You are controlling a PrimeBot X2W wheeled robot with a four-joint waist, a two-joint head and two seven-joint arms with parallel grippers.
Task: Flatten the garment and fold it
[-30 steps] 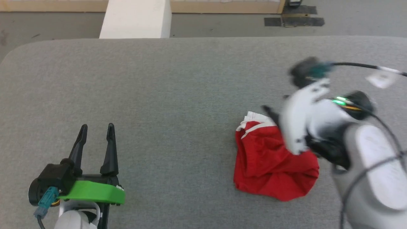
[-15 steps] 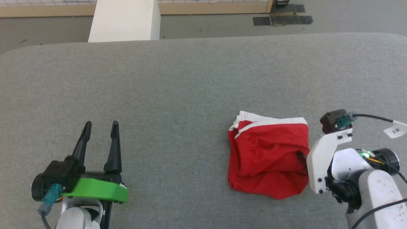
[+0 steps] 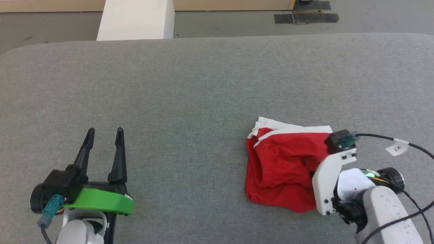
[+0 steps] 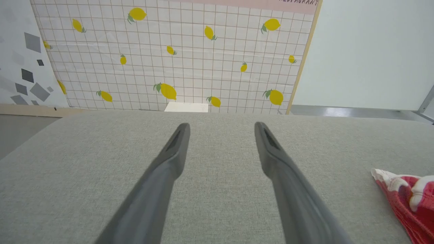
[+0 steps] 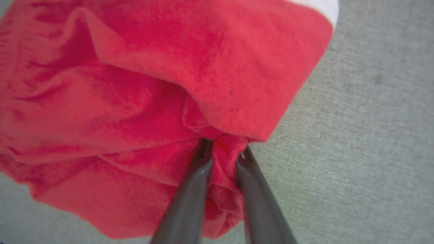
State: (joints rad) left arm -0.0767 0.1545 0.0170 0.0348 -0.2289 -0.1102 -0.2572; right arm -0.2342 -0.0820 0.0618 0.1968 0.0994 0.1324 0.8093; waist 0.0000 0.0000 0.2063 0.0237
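Table (image 3: 203, 84): grey and cloth-covered, spanning the head view.
Garment (image 3: 281, 166): red, crumpled, not yet flat. It lay on the table at about 4 o'clock from the table's middle. The heap was roughly as wide as it was deep, so no clear long axis showed.
White trim (image 3: 295, 129): ran 9-to-3 along the heap's 12 o'clock edge.
Gathered band (image 3: 259, 162): probably the waistband. It ran 12-to-6 just inside the heap's 9 o'clock edge.
Right gripper (image 5: 223, 149): sat at the heap's 3 o'clock edge, touching the cloth. This was by far the nearer arm.
Right fingers (image 5: 188, 196): all but closed, with a fold of red cloth pinched between them. In the right wrist view the bulk of the cloth spread from the tips toward 10 and 11 o'clock, and bare table lay at 3 o'clock.
Left gripper (image 3: 105, 131): well apart from the garment, which lay at its 3 o'clock in the head view.
Left fingers (image 4: 162, 176): spread wide with nothing between them, pointing to 12 o'clock over bare table.
Key relation, judged: nearly all the cloth lay on one side of the pinch. A draw away from the heap, toward 3 o'clock in the head view, would open it out.
Risk, judged: with no hold on the 9 o'clock side, the whole heap might slide instead of spreading.
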